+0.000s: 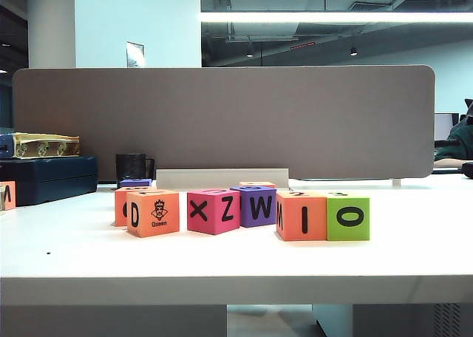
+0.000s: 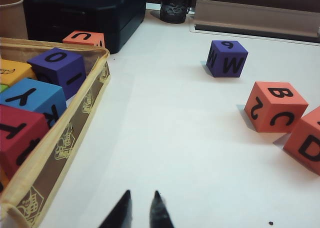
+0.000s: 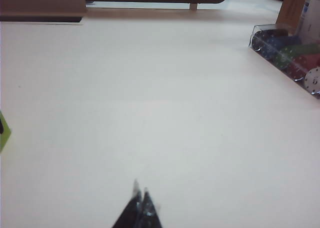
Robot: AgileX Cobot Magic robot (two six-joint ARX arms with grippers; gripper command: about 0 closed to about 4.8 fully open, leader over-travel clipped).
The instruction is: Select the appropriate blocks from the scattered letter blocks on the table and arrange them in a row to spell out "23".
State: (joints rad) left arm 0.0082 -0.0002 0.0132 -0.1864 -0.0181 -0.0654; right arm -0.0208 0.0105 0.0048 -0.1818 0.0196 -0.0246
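Observation:
An orange block [image 1: 301,216] showing "M" and "I" stands against a lime green "O" block [image 1: 348,217] at the right end of the row of scattered letter blocks on the white table [image 1: 222,259]. Only the green block's edge [image 3: 3,130] shows in the right wrist view. Neither gripper appears in the exterior view. My left gripper [image 2: 142,195] hovers over bare table, its tips a narrow gap apart with nothing between. My right gripper [image 3: 140,188] is shut and empty over bare table.
Orange "D"/Queen cube [image 1: 153,213], pink "X"/"Z" cube [image 1: 213,210] and purple "W" cube [image 1: 253,205] stand left of the pair. The left wrist view shows a tray [image 2: 75,123] of blocks and an orange "B"/"C"/"2" cube [image 2: 275,106]. A clear chip case [image 3: 290,55] lies far right.

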